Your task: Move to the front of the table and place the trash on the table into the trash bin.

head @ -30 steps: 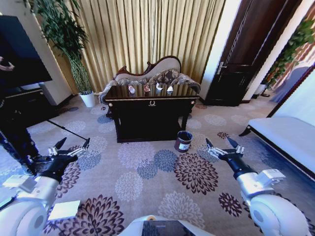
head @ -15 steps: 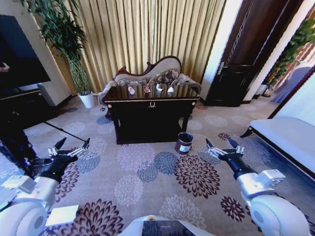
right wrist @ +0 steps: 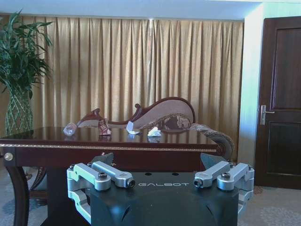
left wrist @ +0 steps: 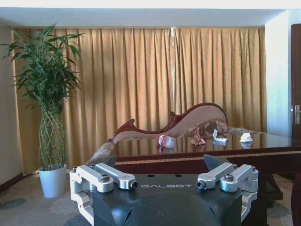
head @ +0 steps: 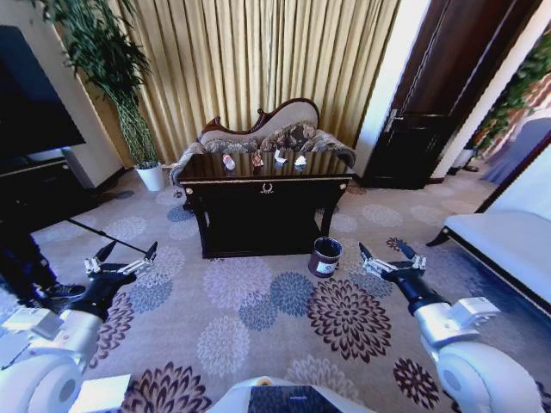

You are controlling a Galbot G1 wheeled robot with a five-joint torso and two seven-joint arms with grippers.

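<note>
The dark glossy table point(head: 266, 222) stands ahead, in front of the curtain. On its top lies the trash: a clear bottle point(head: 228, 162), a reddish wrapper point(head: 256, 159) and two white scraps point(head: 280, 157) point(head: 300, 160). The trash bin point(head: 325, 256) sits on the carpet by the table's front right leg. My left gripper point(head: 126, 255) and right gripper point(head: 385, 255) are held higher than the table top, both open and holding nothing, well short of the table. The wrist views show the bottle point(left wrist: 166, 141) point(right wrist: 70, 128) and wrapper point(left wrist: 198, 140) point(right wrist: 103, 127) beyond each open gripper point(left wrist: 161, 162) point(right wrist: 157, 160).
A sofa point(head: 263, 131) stands behind the table. A white plant pot point(head: 153, 175) is at the back left, a dark TV stand point(head: 39, 185) and a person's leg point(head: 21, 262) at the left. A dark door point(head: 430, 112) and a white bench point(head: 504, 245) lie right.
The whole head view has shifted as the robot drives: table and bin sit slightly nearer and to the right. Both arms keep the same pose, grippers still open.
</note>
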